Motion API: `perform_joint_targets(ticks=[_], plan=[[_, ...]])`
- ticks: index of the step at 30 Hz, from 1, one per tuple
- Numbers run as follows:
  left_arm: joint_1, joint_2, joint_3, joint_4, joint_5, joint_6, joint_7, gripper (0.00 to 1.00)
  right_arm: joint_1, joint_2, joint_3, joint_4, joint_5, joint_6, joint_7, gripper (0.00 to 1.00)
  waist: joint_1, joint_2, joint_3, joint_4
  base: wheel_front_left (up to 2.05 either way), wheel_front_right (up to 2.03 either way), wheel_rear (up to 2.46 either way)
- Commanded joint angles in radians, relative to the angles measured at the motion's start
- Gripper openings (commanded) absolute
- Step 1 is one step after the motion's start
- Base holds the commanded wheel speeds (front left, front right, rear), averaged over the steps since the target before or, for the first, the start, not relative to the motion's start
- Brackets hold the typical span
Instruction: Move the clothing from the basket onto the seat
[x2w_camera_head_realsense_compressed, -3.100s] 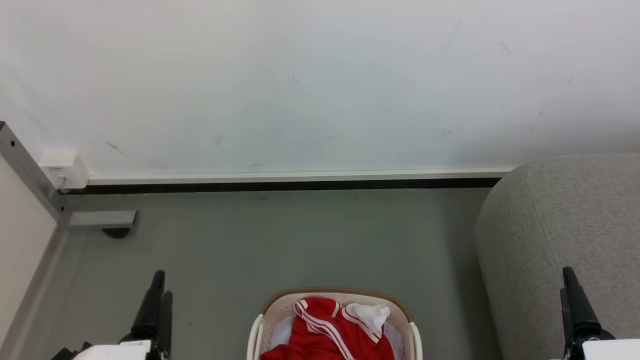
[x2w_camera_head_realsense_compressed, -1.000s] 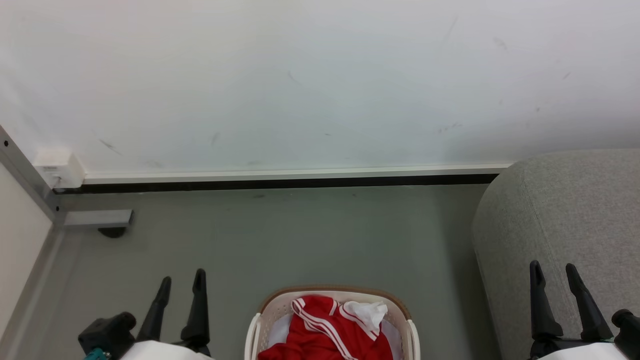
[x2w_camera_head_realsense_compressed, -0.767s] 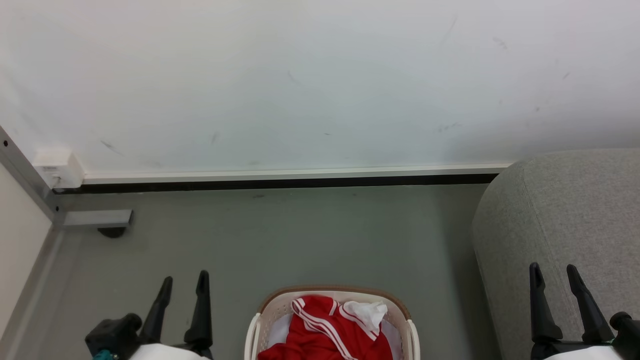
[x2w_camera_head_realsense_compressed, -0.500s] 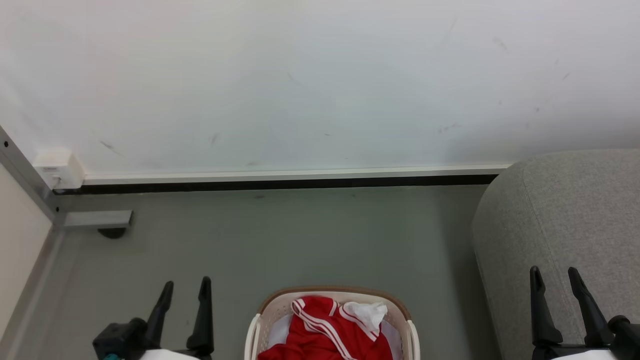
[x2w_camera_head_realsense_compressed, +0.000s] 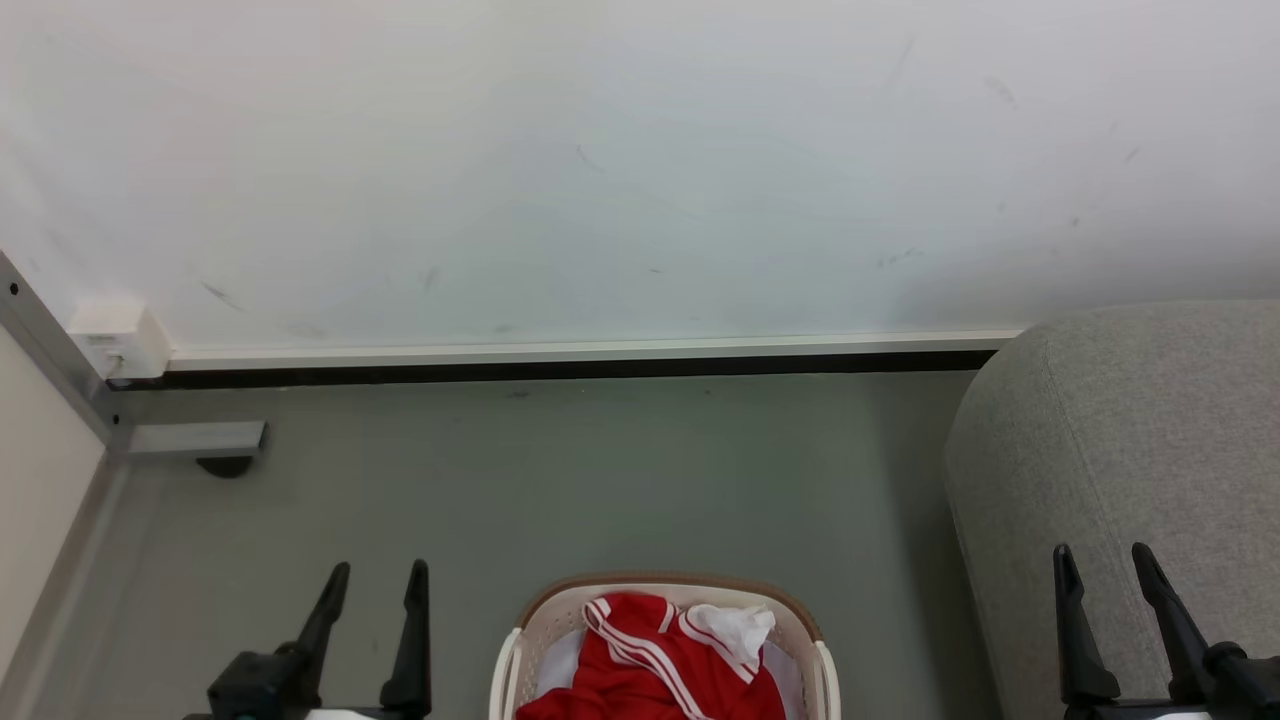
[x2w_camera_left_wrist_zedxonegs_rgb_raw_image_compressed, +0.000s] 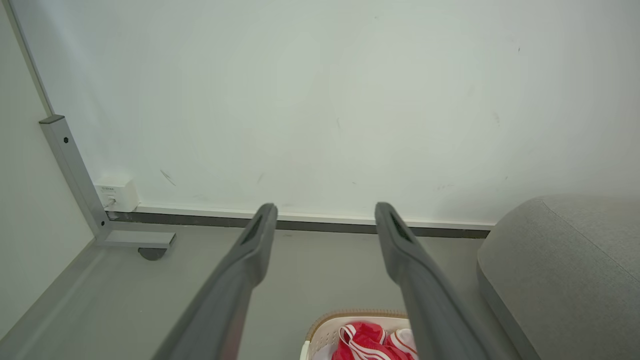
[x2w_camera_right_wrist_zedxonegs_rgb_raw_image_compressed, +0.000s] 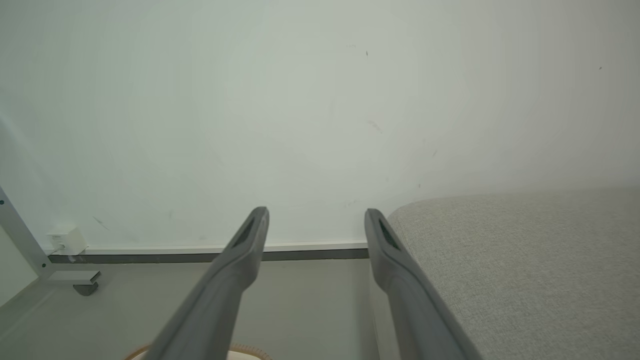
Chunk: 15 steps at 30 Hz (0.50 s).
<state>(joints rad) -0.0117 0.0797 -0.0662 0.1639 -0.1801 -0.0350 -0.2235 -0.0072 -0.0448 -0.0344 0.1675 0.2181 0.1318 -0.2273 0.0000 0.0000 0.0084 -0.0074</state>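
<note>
The grey seat (x2w_camera_head_realsense_compressed: 1150, 450) stands right of the basket (x2w_camera_head_realsense_compressed: 660, 579), which sits on the floor holding the heaped red, white-striped clothing (x2w_camera_head_realsense_compressed: 650, 670), while the left gripper (x2w_camera_head_realsense_compressed: 380, 566) hovers left of the basket and the right gripper (x2w_camera_head_realsense_compressed: 1100, 548) right of it, both spread wide and empty.

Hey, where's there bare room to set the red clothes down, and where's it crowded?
The grey seat is bare on top, right of the basket. Bare floor lies between basket, wall and seat. Crowded: inside the basket, heaped with red clothing.
</note>
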Motion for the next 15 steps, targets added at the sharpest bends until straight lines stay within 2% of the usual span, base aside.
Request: perform_joint_targets(ticks=[1, 15], plan=[[0.011, 0.007, 0.000, 0.000, 0.026, -0.003, -0.012, 1.00, 0.010, -0.008, -0.004, 0.003, -0.009, -0.002, -0.007, 1.00, 0.0000, 0.0000, 0.000, 0.000, 0.00, 0.00, 0.00], [0.022, -0.005, -0.004, 0.024, 0.115, -0.016, -0.036, 1.00, 0.012, -0.009, -0.005, 0.013, -0.083, -0.002, -0.031, 1.00, 0.0000, 0.0000, -0.002, -0.004, 0.00, 0.00, 0.00]])
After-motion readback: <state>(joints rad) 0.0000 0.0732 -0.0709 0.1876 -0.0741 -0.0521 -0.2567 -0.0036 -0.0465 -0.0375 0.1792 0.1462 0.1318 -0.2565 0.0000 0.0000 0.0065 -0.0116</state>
